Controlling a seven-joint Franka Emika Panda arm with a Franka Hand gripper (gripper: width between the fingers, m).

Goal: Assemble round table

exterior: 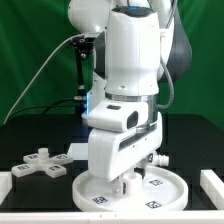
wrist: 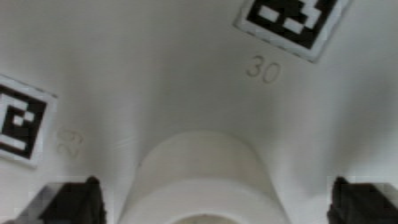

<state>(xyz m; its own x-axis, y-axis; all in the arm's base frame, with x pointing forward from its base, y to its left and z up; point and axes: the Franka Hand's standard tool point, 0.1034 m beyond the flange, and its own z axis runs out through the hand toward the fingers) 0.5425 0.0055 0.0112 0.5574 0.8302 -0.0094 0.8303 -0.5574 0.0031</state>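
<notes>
The large round disc (exterior: 160, 186) lies flat on the black table at the front, and its tagged surface (wrist: 160, 80) fills the wrist view. The disc's own hollow hub stands upright at its middle; in the exterior view it (exterior: 128, 183) shows under the hand. My gripper (exterior: 127, 178) is lowered over it. In the wrist view my gripper (wrist: 217, 205) straddles the hub, with a gap between each dark finger (wrist: 75, 200) and the hub, so it is open. The cross-shaped foot piece (exterior: 40, 163) lies on the table at the exterior view's left.
White raised edges stand at the front left (exterior: 5, 186) and front right (exterior: 212, 184) of the table. A green backdrop (exterior: 30, 50) hangs behind the arm. The arm's bulk hides the table behind the disc.
</notes>
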